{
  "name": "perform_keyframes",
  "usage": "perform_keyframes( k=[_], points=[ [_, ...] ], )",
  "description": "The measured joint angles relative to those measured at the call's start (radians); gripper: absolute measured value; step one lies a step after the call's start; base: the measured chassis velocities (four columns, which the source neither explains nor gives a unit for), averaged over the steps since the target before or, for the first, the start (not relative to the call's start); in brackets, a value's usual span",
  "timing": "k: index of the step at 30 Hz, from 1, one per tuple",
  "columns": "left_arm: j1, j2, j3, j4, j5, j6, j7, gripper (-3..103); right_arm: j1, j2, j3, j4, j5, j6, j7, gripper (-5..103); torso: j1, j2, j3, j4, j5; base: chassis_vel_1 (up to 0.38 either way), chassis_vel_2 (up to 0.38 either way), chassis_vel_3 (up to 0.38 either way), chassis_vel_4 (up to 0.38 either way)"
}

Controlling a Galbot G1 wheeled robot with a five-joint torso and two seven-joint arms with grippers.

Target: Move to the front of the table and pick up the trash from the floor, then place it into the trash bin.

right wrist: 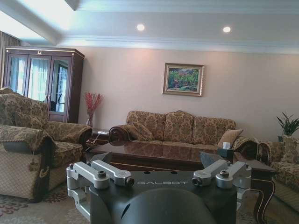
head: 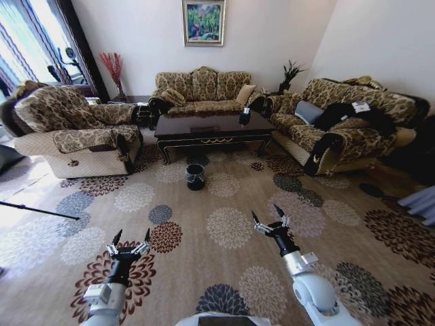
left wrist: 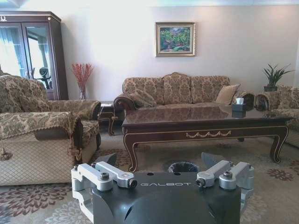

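— Where was the trash bin (head: pixel 195 176) seen?
— On the floor (head: pixel 224 224), just before the table (head: pixel 212 128).
— And the grippers?
— Left gripper (head: pixel 130 239) and right gripper (head: pixel 269 216) were held open, empty, well short of it.

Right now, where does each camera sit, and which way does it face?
Head: high, looking down over the floor at the table and bin; both arms show, left gripper and right gripper open.
Left wrist: low, facing the table; its own gripper.
Right wrist: tilted higher, toward the ceiling; its own gripper.
All share the table.
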Motion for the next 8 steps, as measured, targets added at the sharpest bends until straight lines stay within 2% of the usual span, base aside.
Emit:
perform_keyframes(
  k=[8],
  points=[
    [0.0, 0.0, 0.0, 0.0, 0.0, 0.0, 0.0, 100, 0.0, 0.0, 0.0, 0.0, 0.0, 0.0, 0.0, 100, -0.002, -0.005, -0.003, 0.0, 0.0, 0.0, 0.0, 0.0, 0.0]
  ],
)
